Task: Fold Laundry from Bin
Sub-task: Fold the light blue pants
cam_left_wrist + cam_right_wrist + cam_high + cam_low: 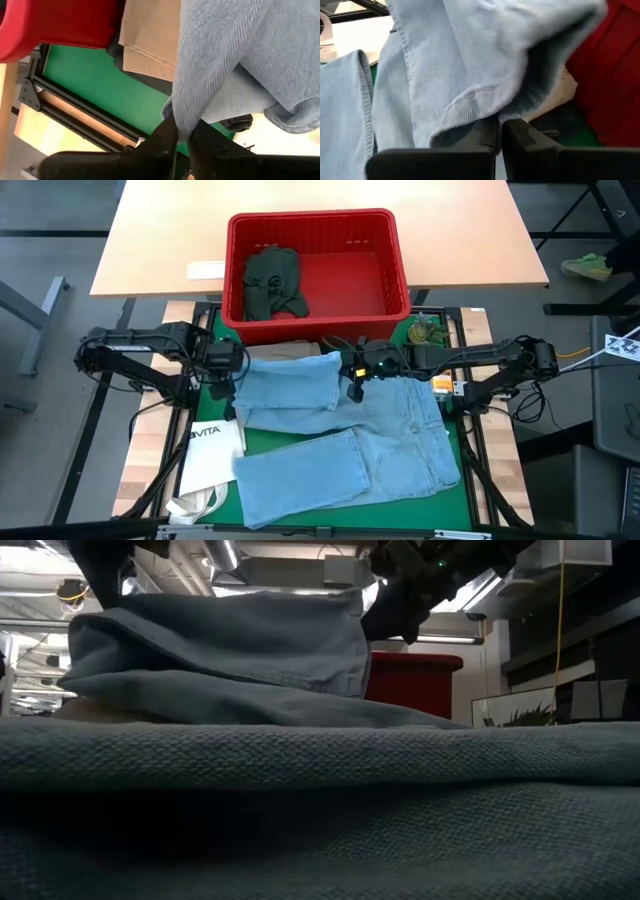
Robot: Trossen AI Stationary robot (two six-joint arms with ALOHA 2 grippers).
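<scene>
- Looking down from above, the light blue jeans are spread over the green mat, one leg folded across toward the red bin.
- The left gripper sits at the left end of that folded leg. In its wrist view the fingers pinch a thin edge of denim, with only a narrow gap between them.
- The right gripper is at the other end of the fold, fingers pressed together on the hem.
- A dark green garment lies bunched in the bin's left half. The rest of the bin floor is bare red.
- Tan trousers mostly hide under the folded leg; only a strip peeks out beside the bin wall.
- The white VITA tote bag lies at the left, partly tucked under the denim, and its handles run off the mat's edge.
- The low view is pretty useless: denim fills the foreground and blocks most of the table, so just the lifted fold and a bit of red bin show behind.
- There's something small and greenish near the bin's right corner, can't make out what.
</scene>
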